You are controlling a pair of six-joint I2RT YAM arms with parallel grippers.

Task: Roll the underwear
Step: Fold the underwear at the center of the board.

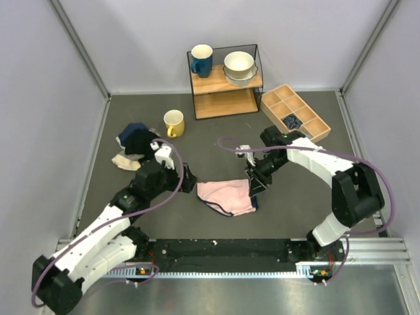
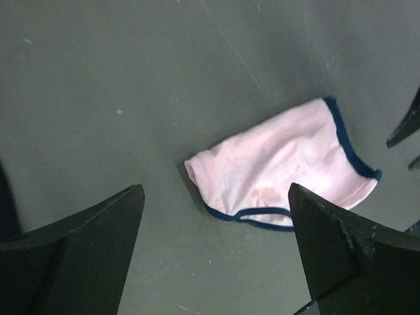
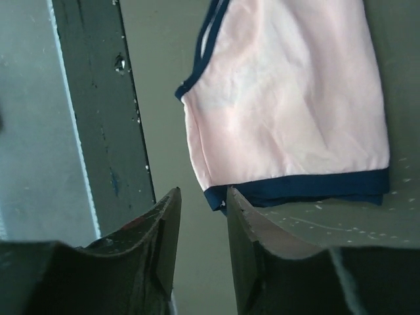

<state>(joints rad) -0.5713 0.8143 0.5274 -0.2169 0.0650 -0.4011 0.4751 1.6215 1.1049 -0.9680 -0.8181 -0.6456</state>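
1. Underwear [image 1: 226, 197]: light-pink briefs with dark navy edging, lying flat and unrolled on the grey tabletop [image 1: 295, 197] between the two hands. In the left wrist view the underwear [image 2: 282, 170] shows slight creases, with the navy edging along its right and near sides. In the right wrist view the underwear [image 3: 289, 98] fills the upper right, and its navy band [image 3: 302, 187] runs across just above the fingertips.
2. Left hand [image 1: 187, 178]: just beside the left edge of the underwear. In its own wrist view the left hand [image 2: 215, 197] has its fingers [image 2: 98, 243] spread wide apart and holds nothing. The underwear lies beyond the fingertips, apart from them.
3. Right hand [image 1: 254, 187]: at the right edge of the underwear, pointing down towards it. In its own wrist view the right hand [image 3: 202, 197] has its fingers [image 3: 157, 249] only a little apart, with a narrow strip of tabletop visible between them. A navy-edged corner of the underwear lies just at the tip of one finger (contact cannot be confirmed) and is not clamped.
4. Yellow mug [image 1: 174, 123]: upright, well apart from the underwear, beyond it and to its left.
5. Dark garments [image 1: 136, 138] and a beige cloth [image 1: 126, 161]: heaped together, well to the left of the underwear.
6. Wooden shelf [image 1: 223, 85]: far beyond the underwear, bearing a blue mug [image 1: 201, 60] and stacked white bowls [image 1: 239, 65].
7. Wooden compartment tray [image 1: 295, 113]: beyond the underwear and to its right, with small dark items in one compartment.
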